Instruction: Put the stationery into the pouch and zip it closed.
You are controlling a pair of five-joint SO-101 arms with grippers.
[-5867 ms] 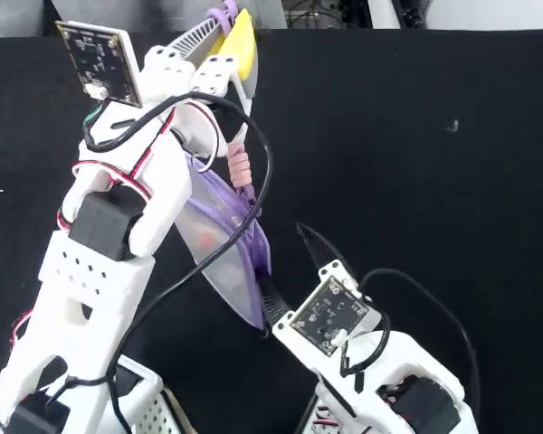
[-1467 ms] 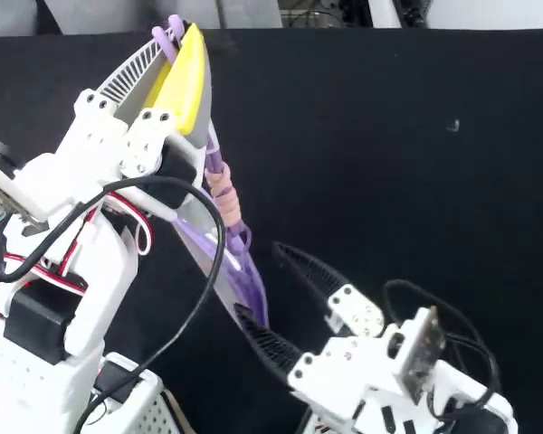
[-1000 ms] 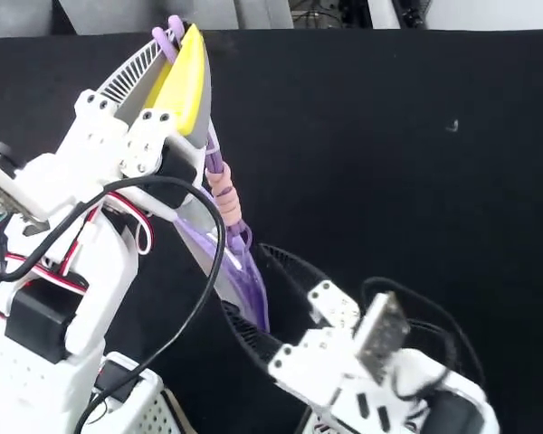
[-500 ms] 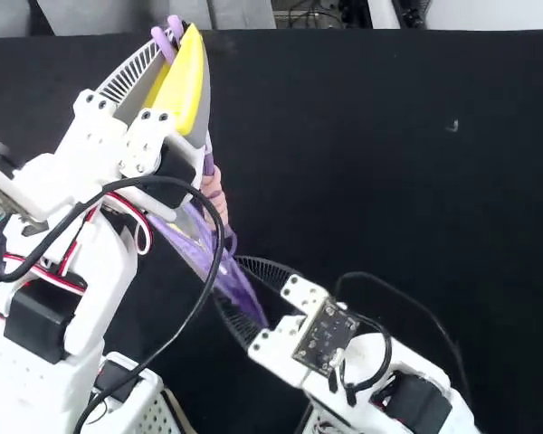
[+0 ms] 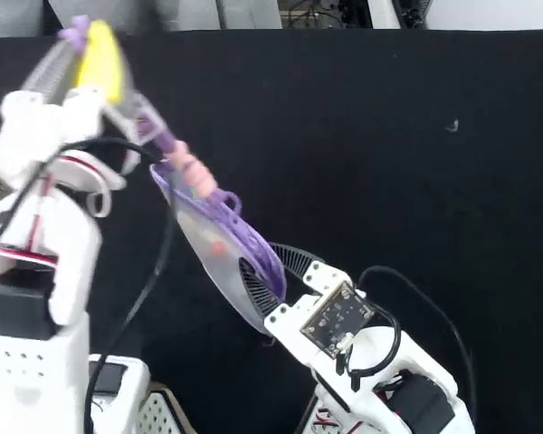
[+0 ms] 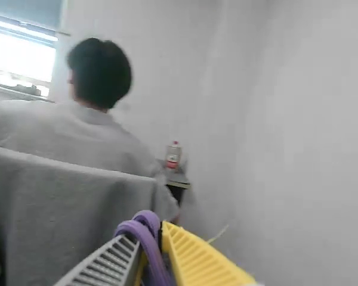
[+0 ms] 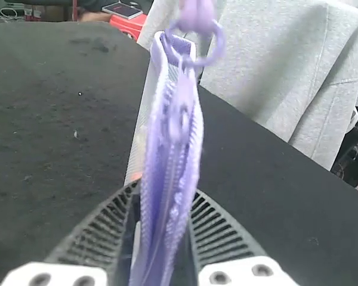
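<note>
The pouch (image 5: 222,244) hangs slanted: left arm (image 5: 36,208) high, jaws pinching its loop (image 6: 144,223); right arm (image 5: 380,362) low, jaws squeezing its end.

My count from here. Arms: two, left arm (image 5: 36,226) and right arm (image 5: 389,389), both white. End effectors: two, left end effector (image 5: 77,32) and right end effector (image 5: 276,267). Yellow finger (image 6: 197,256): one, on left end effector. Pouch (image 5: 222,244): one, purple, see-through. Orange item (image 5: 215,246) inside pouch: one that I make out; rest of contents I cannot count. Pink coiled charm (image 5: 188,172): one, on pouch cord. Purple ring (image 7: 218,42): one, at pouch end. Bare circuit board (image 5: 335,316): one, on right arm. Counter (image 5: 416,181): one, black.
</note>
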